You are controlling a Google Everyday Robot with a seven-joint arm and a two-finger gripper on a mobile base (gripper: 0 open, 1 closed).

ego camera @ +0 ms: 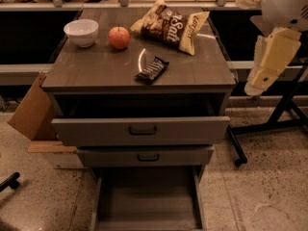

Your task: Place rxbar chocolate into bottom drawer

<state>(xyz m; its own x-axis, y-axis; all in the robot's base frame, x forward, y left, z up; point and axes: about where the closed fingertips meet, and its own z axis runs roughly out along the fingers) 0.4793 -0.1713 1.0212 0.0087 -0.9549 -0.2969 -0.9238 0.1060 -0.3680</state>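
Note:
The rxbar chocolate [152,70], a small dark wrapped bar with pale lettering, lies flat on the cabinet top [96,71], near the middle of its front half. The bottom drawer [147,203] is pulled far out at floor level, and its grey floor shows nothing inside. My gripper is open and in view. Its pale cream body [270,59] and white wrist [288,4] show at the right edge, beside the cabinet and apart from the bar.
A large chip bag [171,25], an apple [119,37] and a white bowl [81,32] sit at the back of the top. The top drawer [139,129] is partly pulled out, the middle drawer [144,156] slightly. A cardboard box [31,109] stands left, a black stand leg [269,124] right.

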